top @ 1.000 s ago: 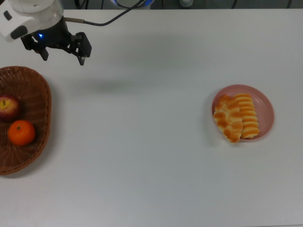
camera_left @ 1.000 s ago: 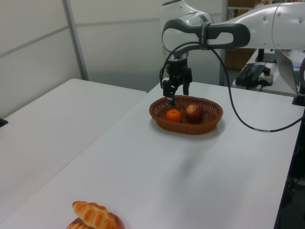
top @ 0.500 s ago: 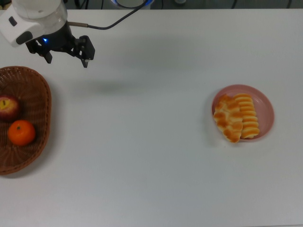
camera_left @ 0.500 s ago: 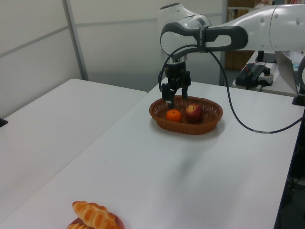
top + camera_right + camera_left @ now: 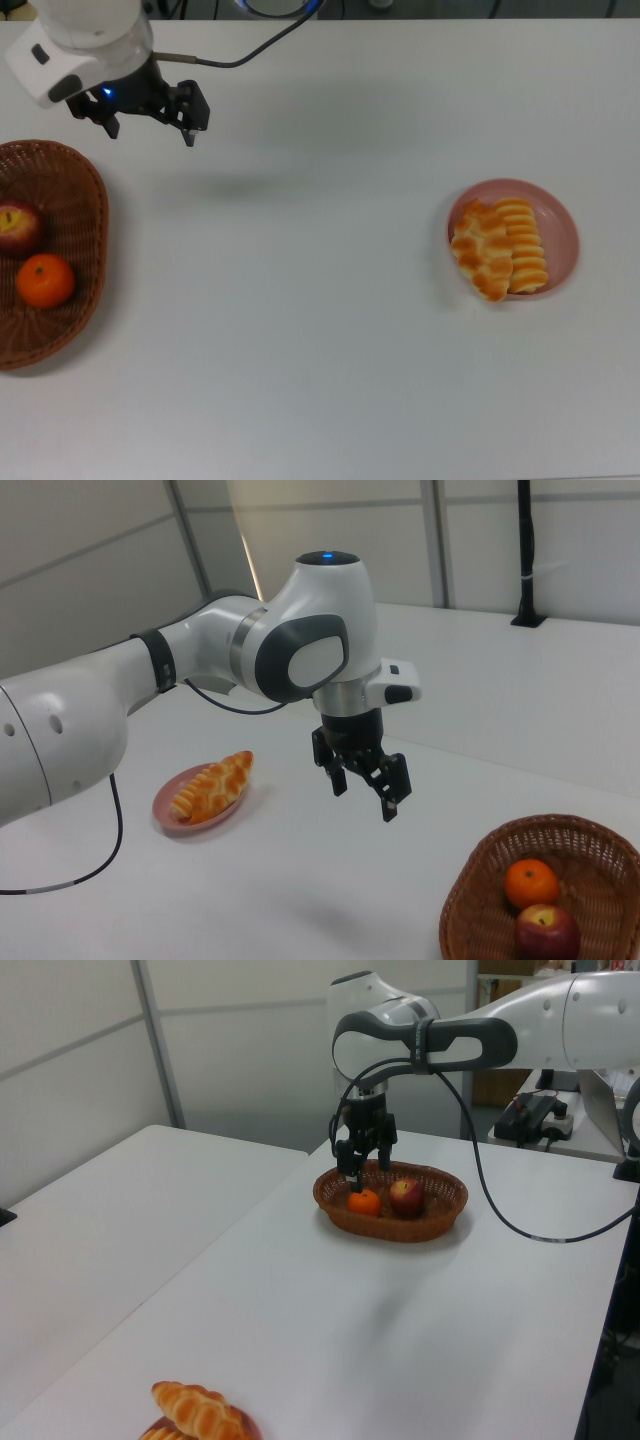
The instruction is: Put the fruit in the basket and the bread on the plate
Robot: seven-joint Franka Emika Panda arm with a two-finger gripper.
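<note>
The brown wicker basket [image 5: 88, 203] lies at the top view's left edge and holds both fruits, a red-yellow apple [image 5: 17, 225] and an orange mandarin [image 5: 45, 281]. On the pink plate [image 5: 563, 222] at the top view's right lie both loaves side by side, a braided one [image 5: 482, 250] and a striped one [image 5: 526, 256]. My gripper [image 5: 150, 130] hangs open and empty in the air, beside the basket's far end [image 5: 480, 878]. The right view shows its fingers [image 5: 390, 808] spread apart, with nothing between them. In the left view the gripper [image 5: 354, 1166] hangs in front of the basket [image 5: 400, 1226].
A white table [image 5: 300, 330] carries everything. A black cable [image 5: 240, 48] runs from the arm across the table's far edge. A second white table [image 5: 110, 1220] stands beside it in the left view.
The gripper has drifted a little toward the top view's right, away from the basket, still open and empty. The fruit and the bread have not moved.
</note>
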